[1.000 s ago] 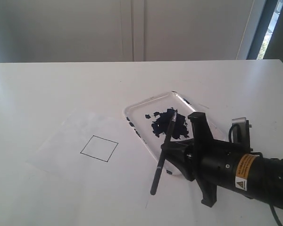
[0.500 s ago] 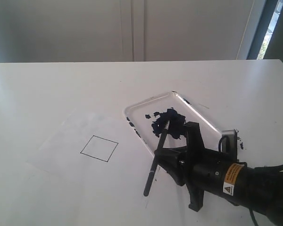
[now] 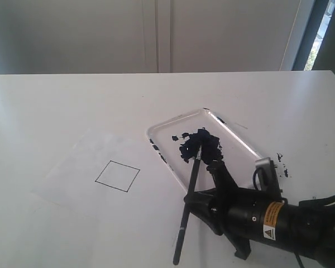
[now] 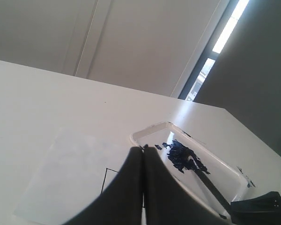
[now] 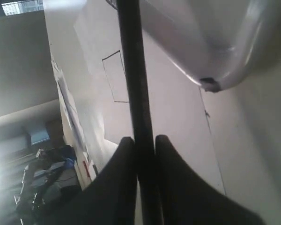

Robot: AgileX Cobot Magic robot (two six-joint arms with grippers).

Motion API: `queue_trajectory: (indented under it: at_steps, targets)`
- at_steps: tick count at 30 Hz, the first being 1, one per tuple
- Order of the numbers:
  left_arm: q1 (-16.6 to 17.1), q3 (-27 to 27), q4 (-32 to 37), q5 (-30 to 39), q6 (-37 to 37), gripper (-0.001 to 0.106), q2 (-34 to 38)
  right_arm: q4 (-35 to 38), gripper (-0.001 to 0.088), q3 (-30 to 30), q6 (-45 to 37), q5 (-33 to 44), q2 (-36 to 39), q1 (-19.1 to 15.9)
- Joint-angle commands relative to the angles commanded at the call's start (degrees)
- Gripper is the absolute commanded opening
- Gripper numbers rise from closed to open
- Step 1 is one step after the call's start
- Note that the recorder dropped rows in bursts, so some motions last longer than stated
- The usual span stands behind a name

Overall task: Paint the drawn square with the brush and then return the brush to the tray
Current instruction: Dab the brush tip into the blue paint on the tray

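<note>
1. Setting: a white desk (image 3: 72, 100) in front of pale wall panels, with a strip of window (image 3: 322, 28) at the far right of the exterior view.
2. Paper sheet (image 3: 84, 167): white, flat on the desk, left of the tray and just beside it.
3. The drawn square (image 3: 117, 176): a thin black outline on the sheet, blank inside, with no paint in it. It is well apart from the brush tip. You also see it in the right wrist view (image 5: 114, 77). In the left wrist view only one corner shows (image 4: 107, 171), as the rest is hidden behind the left tool.
4. The tray (image 3: 152, 133): white, round-cornered with a raised rim, set at an angle right of the sheet. You can also check its rim in the left wrist view (image 4: 152, 129) and one corner in the right wrist view (image 5: 234, 70).
5. Paint blotch (image 3: 206, 146): dark blue-black, in the middle of the tray, with a few specks along the rim nearest the sheet.
6. The brush (image 3: 194, 170): black handle, tilted. Its bristle end is at the blotch inside the tray, and its handle end crosses the tray's near rim and reaches out over the desk. The handle also shows in the right wrist view (image 5: 131, 56).
7. Right tool (image 3: 194, 200): clamped on the brush partway along the handle. The right wrist view (image 5: 143, 140) shows one finger (image 5: 124, 178) on each side of the handle.
8. Right arm label (image 3: 268, 228): a yellow warning sticker on the black housing.
9. Left tool (image 4: 143, 187): jaws pressed together with nothing between them, held above the sheet. You will not find it in the exterior view.
10. Loose paint specks (image 3: 280, 159): dark, on the desk just right of the tray.
</note>
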Motion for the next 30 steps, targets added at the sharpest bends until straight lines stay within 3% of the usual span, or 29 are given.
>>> queue_trajectory:
  at_steps: [4,12,19,30]
  targets:
    - [0.0,0.0,0.0,0.0,0.0,0.000,0.0,1.0,0.0000,0.0,-0.1,1.4,0.0,0.0]
    - [0.0,0.0,0.0,0.0,0.0,0.000,0.0,7.4,0.0000,0.1,-0.1,-2.8,0.0,0.0]
    - [0.0,0.0,0.0,0.0,0.0,0.000,0.0,7.7,0.0000,0.2,0.2,-1.4,0.0,0.0]
    - [0.0,0.0,0.0,0.0,0.0,0.000,0.0,-1.6,0.0000,0.2,1.7,-7.1,0.0,0.0]
